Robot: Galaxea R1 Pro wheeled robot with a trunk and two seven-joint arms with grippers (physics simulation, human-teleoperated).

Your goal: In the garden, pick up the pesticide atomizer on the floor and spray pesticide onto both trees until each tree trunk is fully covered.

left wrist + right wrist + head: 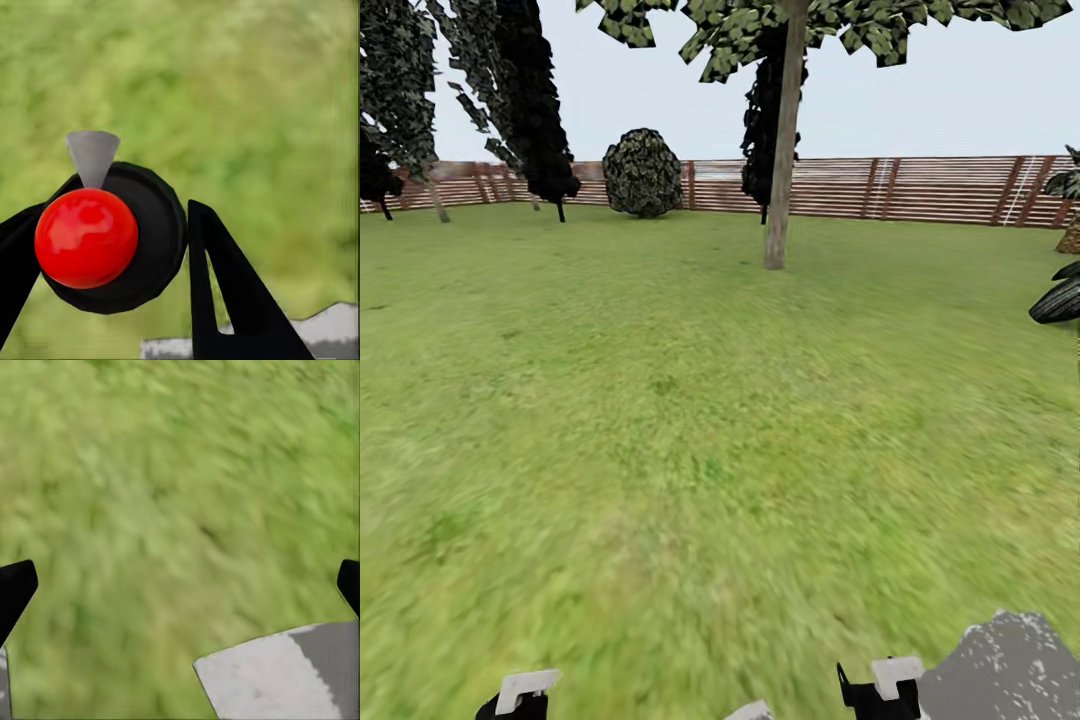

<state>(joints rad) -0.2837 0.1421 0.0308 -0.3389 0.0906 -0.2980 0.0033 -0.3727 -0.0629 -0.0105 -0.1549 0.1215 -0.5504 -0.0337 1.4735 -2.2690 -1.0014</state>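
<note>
In the left wrist view, the pesticide atomizer (112,240) is a black round body with a shiny red ball and a grey cone nozzle. My left gripper (112,225) is shut on it, one black finger (225,292) on each side, above blurred grass. A tall tree trunk (778,200), pale grey-brown with leaves only high up, stands mid-lawn far ahead. My right gripper (184,574) is open with nothing between its fingers, over grass. The white tips of both grippers, left (525,692) and right (890,678), peek in at the head view's lower edge. No whitish specks show on the bark.
A brown slatted fence (920,188) closes the lawn's far side. A round bush (644,172) and dark narrow trees (540,110) stand along it. Palm fronds (1060,295) reach in at the right edge. A mottled grey shape (1010,670) sits at lower right.
</note>
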